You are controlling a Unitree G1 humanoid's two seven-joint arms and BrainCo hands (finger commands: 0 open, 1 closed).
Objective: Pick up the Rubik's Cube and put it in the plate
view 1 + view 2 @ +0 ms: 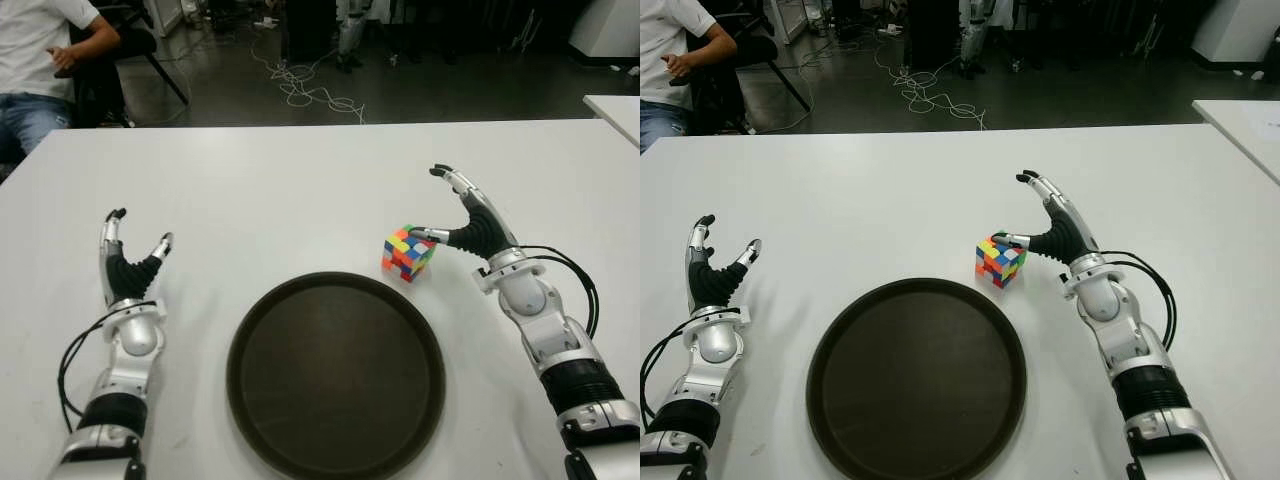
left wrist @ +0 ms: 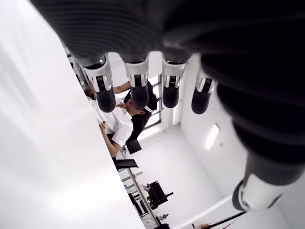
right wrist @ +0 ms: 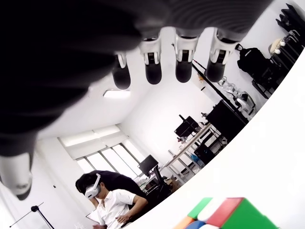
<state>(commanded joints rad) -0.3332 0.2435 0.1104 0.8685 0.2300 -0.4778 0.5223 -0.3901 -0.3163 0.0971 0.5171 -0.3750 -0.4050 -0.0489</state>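
Two robot hands show over a white desk (image 1: 300, 190) in the left eye view. A round dark brown plate (image 1: 336, 375) lies near the desk's front edge. The Rubik's Cube (image 1: 408, 253) stands on the desk just beyond the plate's far right rim, outside it. The right hand (image 1: 468, 215) is right of the cube, its thumb tip at the cube's upper edge, its fingers spread upward and holding nothing. The left hand (image 1: 128, 260) shows left of the plate, well apart from it, fingers spread and empty.

Beyond the desk, far left of the plate, a seated person (image 1: 40, 60) shows.

Right eye view: the same layout.

Left wrist view: four straightened fingertips (image 2: 138, 93), nothing between them.

Right wrist view: straightened fingertips (image 3: 152, 71) above the cube's coloured top.
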